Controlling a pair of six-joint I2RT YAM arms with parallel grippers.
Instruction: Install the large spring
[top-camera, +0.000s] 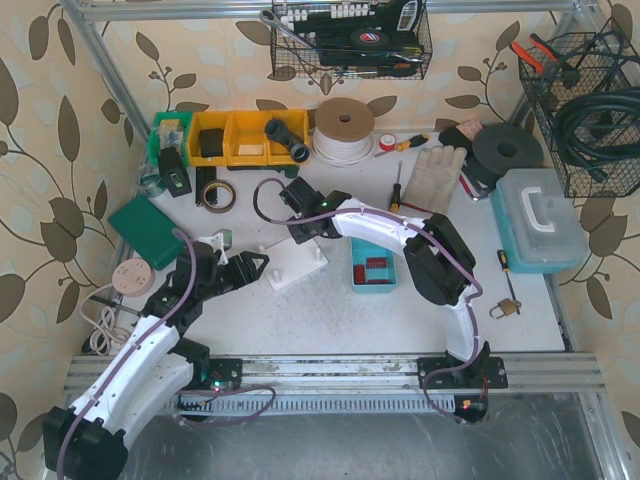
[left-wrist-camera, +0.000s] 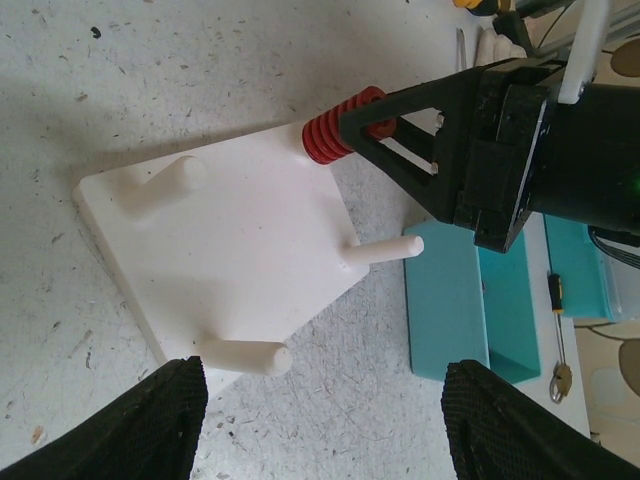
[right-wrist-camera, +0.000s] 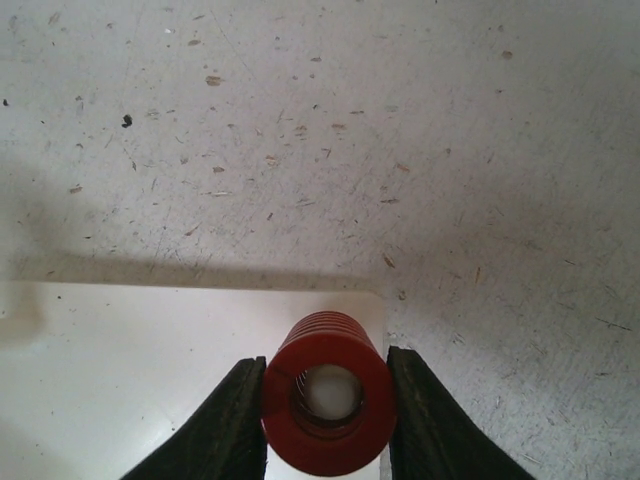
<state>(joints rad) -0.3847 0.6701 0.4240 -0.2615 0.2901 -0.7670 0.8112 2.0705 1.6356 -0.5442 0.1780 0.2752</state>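
Note:
A white base plate (top-camera: 297, 270) (left-wrist-camera: 230, 250) with four upright pegs lies on the table. The large red spring (left-wrist-camera: 335, 128) (right-wrist-camera: 328, 400) sits over the plate's far corner peg, and the white peg end shows inside the coil. My right gripper (top-camera: 305, 232) (right-wrist-camera: 328, 415) is shut on the spring, one finger (right-wrist-camera: 215, 435) on each side. It also shows in the left wrist view (left-wrist-camera: 400, 130). My left gripper (top-camera: 255, 268) (left-wrist-camera: 320, 430) is open and empty, just off the plate's near corner peg (left-wrist-camera: 245, 355). The other pegs are bare.
A teal parts box (top-camera: 378, 262) (left-wrist-camera: 455, 300) lies right of the plate. A padlock with a key (top-camera: 505, 305), a small screwdriver (top-camera: 503, 262) and a teal case (top-camera: 540, 220) are further right. A green box (top-camera: 150, 225) lies to the left, with yellow bins (top-camera: 240, 135) and a cord spool (top-camera: 343, 128) at the back.

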